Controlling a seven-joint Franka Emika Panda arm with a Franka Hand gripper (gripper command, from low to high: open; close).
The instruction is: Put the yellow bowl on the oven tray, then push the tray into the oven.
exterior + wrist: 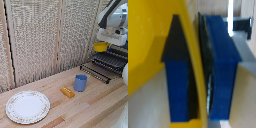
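My grabber (103, 44) hangs at the exterior view's upper right, shut on the rim of the yellow dish (100, 47). The small round bowl is held in the air just above the far end of the baking sheet (107, 63), a dark slatted rack on the wooden table. Behind the rack, at the exterior view's right edge, a dark part of the oven (121, 51) shows; most of it is out of frame. In the wrist view the two blue fingers (220, 70) clamp the thin yellow dish rim (197, 75) between them, and the bowl's yellow inside (145, 45) fills one side.
A blue cup (80, 82) stands in front of the rack, with a flat orange-yellow block (67, 92) beside it. A large white patterned plate (27, 106) lies near the exterior view's lower left. A woven screen (45, 35) backs the table. A white rounded body (125, 75) sits at the right edge.
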